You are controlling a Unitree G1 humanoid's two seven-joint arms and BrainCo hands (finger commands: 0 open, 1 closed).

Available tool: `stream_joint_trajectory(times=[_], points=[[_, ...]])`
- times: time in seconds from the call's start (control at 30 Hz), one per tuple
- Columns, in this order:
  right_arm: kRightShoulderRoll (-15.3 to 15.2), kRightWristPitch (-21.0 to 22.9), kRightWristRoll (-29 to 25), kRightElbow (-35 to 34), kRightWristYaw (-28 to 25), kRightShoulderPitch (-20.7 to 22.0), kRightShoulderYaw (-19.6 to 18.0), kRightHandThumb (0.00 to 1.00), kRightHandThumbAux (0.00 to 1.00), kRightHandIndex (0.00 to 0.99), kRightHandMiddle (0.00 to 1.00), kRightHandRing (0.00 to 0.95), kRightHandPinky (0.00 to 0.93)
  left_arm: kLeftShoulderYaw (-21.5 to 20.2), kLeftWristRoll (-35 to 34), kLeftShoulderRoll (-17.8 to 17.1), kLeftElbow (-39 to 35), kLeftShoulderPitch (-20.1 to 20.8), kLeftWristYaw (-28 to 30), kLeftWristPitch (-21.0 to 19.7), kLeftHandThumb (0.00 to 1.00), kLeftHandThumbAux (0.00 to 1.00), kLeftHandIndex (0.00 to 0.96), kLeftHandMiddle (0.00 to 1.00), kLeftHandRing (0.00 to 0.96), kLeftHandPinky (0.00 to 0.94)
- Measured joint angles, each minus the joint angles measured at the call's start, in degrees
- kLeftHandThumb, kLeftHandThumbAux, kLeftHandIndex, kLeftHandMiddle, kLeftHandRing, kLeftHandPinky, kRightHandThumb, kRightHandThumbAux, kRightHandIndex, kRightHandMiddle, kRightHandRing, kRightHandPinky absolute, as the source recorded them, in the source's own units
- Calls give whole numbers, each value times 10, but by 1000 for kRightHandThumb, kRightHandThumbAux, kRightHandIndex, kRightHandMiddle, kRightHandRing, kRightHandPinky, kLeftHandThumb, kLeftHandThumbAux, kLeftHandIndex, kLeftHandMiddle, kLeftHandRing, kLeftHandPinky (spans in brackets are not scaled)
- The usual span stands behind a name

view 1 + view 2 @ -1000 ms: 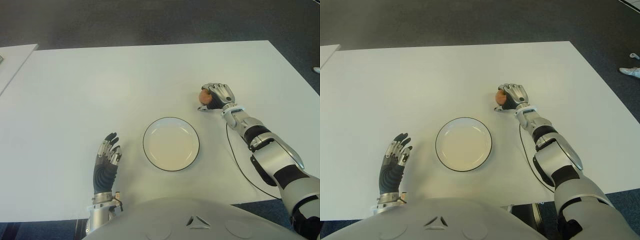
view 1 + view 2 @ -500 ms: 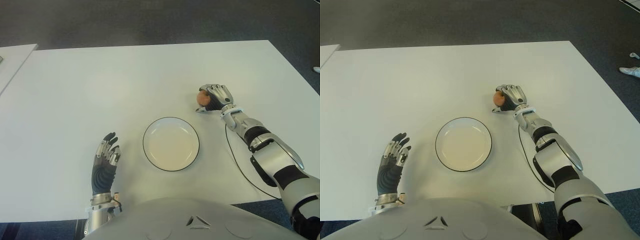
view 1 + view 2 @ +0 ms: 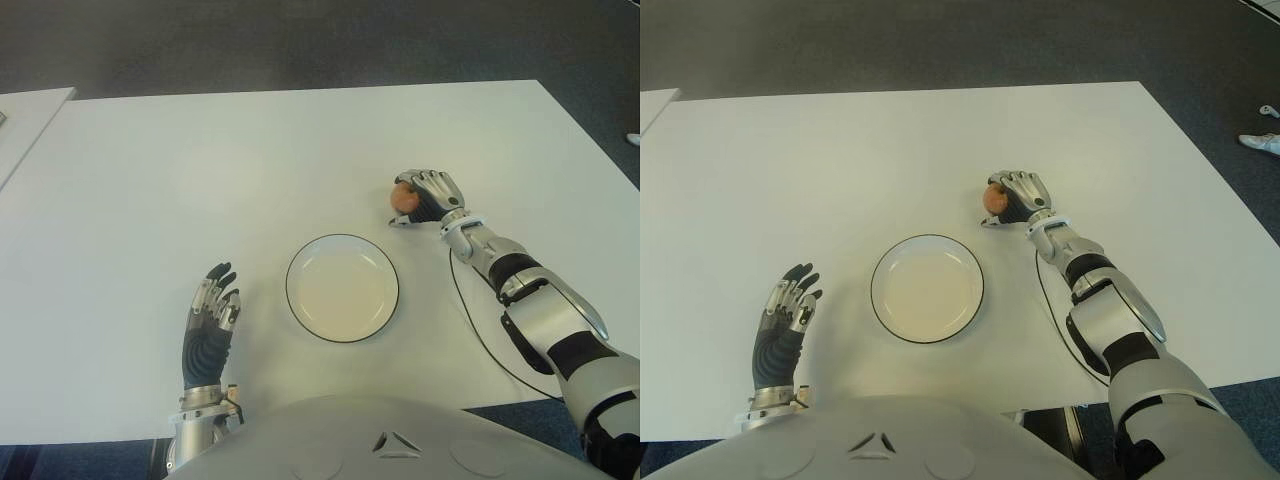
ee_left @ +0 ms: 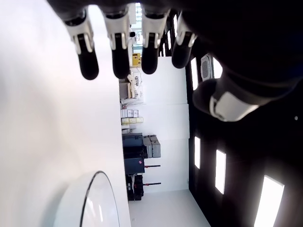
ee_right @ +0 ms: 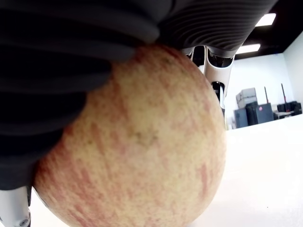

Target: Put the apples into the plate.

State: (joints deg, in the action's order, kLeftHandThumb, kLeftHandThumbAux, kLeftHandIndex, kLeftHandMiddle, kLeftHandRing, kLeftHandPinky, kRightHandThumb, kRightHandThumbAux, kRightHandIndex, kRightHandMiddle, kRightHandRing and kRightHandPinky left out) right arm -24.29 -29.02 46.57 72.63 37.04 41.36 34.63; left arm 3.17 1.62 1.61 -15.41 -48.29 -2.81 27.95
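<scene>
The matt white table top (image 3: 250,150) looks smooth. A glossy white plate with a dark rim (image 3: 342,288) sits there. The mottled red-yellow apple (image 5: 137,142) has dull, speckled skin against ribbed black rubbery fingers (image 5: 71,56).

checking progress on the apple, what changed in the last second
The right robot hand, shut on the apple, drifted slightly toward the robot's left and a bit back toward the robot; the grasp held throughout. The left robot hand stayed in place, fingers open. The plate did not move and holds nothing.
</scene>
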Motion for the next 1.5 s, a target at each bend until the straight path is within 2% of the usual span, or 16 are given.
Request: stream_joint_trajectory(times=[0.37,0.63,0.83,1.03,1.33,1.5], points=[[-8,-20,-1,-13,-1,-4,-2,521,771,824,919,869,844,-2,-6,-5,0,-1,5,-5,133,503,144,137,146,184],[-40,-63,-23,-89,-15,-16,-32,555,767,826,899,861,837,-2,-6,-6,0,0,6,-6,142,507,143,135,146,189],[-66,-75,-39,-196,-28,-48,-62,574,758,844,913,871,856,-2,-6,-6,1,2,6,-6,141,529,132,131,145,188],[-90,-84,-49,-331,-61,-107,-89,583,754,833,895,864,838,-2,-3,-6,4,3,6,-6,132,541,126,128,145,189],[-99,-71,-63,-540,-167,-204,-118,580,753,796,859,841,815,-2,1,-6,6,8,6,-12,126,542,122,128,148,196],[-99,-71,-60,-609,-207,-238,-125,569,757,783,859,847,844,0,5,-4,7,13,6,-19,125,544,124,132,156,202]])
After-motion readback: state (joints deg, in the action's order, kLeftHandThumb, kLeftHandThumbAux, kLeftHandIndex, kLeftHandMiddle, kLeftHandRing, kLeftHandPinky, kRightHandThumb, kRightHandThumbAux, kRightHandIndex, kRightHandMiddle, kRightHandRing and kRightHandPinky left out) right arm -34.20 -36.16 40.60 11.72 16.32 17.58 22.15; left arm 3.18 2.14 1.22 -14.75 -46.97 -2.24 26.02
